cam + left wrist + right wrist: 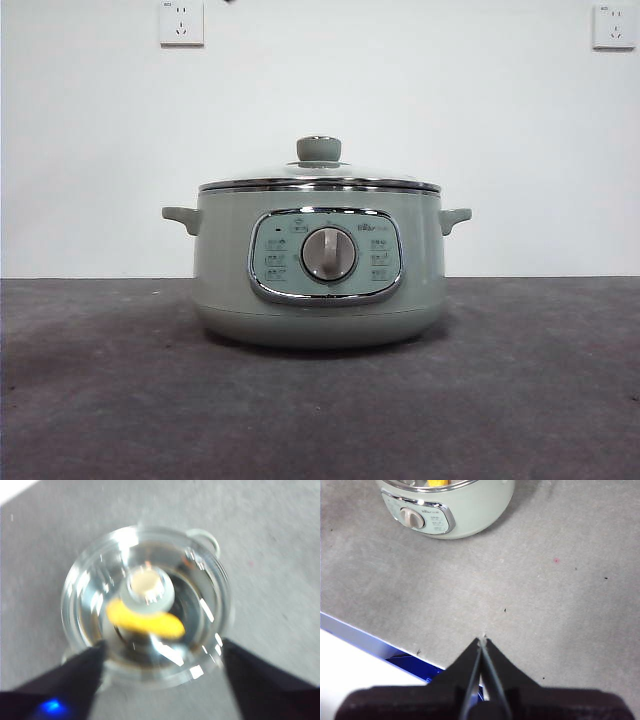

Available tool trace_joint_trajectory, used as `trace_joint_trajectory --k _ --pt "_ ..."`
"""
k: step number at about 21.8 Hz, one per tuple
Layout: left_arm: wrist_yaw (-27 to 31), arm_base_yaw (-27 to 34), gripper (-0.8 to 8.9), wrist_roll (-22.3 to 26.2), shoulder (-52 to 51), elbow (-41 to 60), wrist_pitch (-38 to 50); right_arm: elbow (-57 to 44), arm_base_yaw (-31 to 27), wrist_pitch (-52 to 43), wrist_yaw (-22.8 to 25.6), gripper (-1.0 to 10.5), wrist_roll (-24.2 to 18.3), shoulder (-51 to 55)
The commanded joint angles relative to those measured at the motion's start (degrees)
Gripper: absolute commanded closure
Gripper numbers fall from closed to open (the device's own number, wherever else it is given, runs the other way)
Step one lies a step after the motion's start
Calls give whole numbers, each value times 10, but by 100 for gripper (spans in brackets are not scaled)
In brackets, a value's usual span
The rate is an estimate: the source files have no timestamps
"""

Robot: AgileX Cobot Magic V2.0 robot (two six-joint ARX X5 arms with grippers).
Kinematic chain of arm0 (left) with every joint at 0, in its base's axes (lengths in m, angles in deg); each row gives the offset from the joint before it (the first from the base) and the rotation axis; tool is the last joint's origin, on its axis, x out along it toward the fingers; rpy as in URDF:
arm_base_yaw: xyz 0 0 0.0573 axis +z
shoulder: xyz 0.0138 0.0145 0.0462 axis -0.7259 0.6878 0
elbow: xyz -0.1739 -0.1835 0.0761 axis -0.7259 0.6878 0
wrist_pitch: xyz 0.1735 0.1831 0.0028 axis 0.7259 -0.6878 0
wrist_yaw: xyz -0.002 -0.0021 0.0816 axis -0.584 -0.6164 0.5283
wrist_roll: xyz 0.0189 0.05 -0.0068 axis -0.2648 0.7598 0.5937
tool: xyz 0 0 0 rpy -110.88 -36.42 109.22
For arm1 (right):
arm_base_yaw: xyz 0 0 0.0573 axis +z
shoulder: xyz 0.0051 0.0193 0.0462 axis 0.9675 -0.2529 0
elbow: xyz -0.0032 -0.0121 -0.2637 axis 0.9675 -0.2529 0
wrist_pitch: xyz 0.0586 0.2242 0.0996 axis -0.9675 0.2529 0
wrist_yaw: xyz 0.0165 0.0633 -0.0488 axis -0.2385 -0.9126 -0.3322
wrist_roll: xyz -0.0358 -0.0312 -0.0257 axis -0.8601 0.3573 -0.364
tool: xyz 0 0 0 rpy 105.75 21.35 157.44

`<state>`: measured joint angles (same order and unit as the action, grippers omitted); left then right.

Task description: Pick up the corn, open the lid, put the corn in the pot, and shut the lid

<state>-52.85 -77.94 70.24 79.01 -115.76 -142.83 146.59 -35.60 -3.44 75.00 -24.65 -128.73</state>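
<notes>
The pale green pot (pixel 320 265) stands in the middle of the grey table with the glass lid (pixel 320 180) seated on it, green knob (pixel 319 149) on top. In the left wrist view I look down through the lid (pixel 145 605) and see the yellow corn (pixel 145 621) lying inside the pot under the knob (pixel 148 587). My left gripper (pixel 162 647) is open above the pot and holds nothing. My right gripper (pixel 482 641) is shut and empty over the bare table, well away from the pot (pixel 450 505). A bit of the corn (pixel 438 483) also shows in the right wrist view.
Two wall sockets (pixel 181 22) sit on the white wall behind. The table's near edge with a blue strip (pixel 380 645) shows in the right wrist view.
</notes>
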Motion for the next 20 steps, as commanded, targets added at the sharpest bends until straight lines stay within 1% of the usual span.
trace_joint_trajectory --k 1,6,7,8,9,10,11,12,13,15,18,20 --pt "-6 0 810 -36 -36 3 -18 -6 0 -3 3 946 -4 1" --pt "-6 0 810 -36 -82 3 22 -6 0 -3 3 946 -4 1" --pt "-3 0 810 -28 -83 3 22 -6 0 -3 3 946 -4 1" --pt "4 3 810 -1 -86 2 -2 -6 0 -3 3 946 -4 1" --pt "20 14 810 5 -90 5 -44 -6 0 -3 3 946 -4 1" --pt "44 27 810 12 -110 32 -43 -6 0 -3 3 946 -4 0" --pt "55 43 810 20 -132 71 -31 -6 0 -2 3 946 -4 0" --pt "58 62 810 26 -166 127 5 -6 0 -2 2 946 -4 0" --pt "57 80 810 27 -209 203 74 -6 0 -3 2 946 -4 0" --pt "51 115 810 21 -314 393 256 -6 0 -3 3 946 -4 0" --pt "57 160 810 17 -484 709 546 -6 0 -3 8 946 -4 0" --pt "73 189 810 2 -588 885 684 -6 0 -3 8 946 -4 0"
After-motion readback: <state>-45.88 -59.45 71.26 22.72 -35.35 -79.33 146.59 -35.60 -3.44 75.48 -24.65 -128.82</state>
